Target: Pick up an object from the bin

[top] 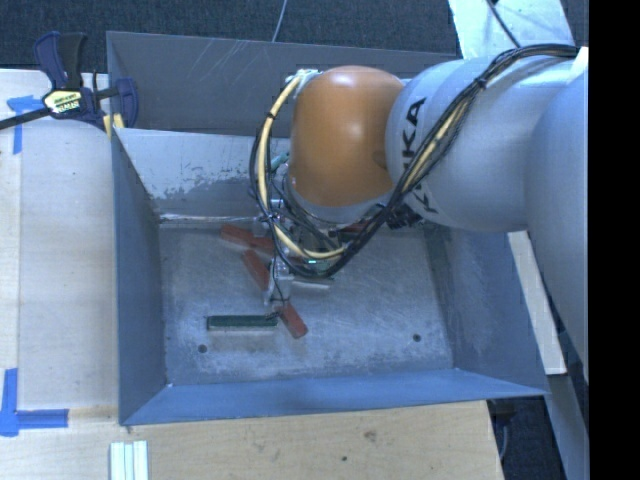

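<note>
My gripper (277, 290) is low in the middle of the bin, under the arm's orange cover, its tip close to the floor. A dark green flat bar (242, 321) lies on the floor just left of and below the tip. A short reddish-brown piece (294, 321) lies at the bar's right end, right under the gripper. Two more reddish-brown pieces (240, 236) (256, 264) lie up and to the left, partly hidden by the cables. Whether they belong to one thing I cannot tell. Nothing can be seen held.
The arm and its cables cover the back middle and right of the bin. The bin's sloping walls rise on all sides. Bare floor shows at the left, along the front and at the right of the gripper.
</note>
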You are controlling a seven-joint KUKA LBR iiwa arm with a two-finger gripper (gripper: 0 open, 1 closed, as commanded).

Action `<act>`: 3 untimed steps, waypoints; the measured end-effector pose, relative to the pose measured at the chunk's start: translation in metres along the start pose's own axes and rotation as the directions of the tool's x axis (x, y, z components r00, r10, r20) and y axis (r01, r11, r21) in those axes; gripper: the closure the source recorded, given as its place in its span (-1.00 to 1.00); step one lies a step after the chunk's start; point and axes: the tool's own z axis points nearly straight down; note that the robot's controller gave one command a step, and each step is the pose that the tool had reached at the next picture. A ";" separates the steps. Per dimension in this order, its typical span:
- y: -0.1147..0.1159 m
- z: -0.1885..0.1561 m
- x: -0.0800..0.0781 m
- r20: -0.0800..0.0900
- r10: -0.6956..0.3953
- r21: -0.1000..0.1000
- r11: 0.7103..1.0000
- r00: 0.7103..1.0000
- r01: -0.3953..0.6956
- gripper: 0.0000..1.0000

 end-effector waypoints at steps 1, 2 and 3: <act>0.000 -0.004 -0.002 0.008 0.003 -0.002 1.000 1.000 -0.003 -1.00; -0.003 0.068 0.019 0.012 -0.065 -0.001 0.998 0.998 0.065 -1.00; 0.001 0.097 0.026 0.014 -0.073 -0.003 0.997 0.997 0.073 -1.00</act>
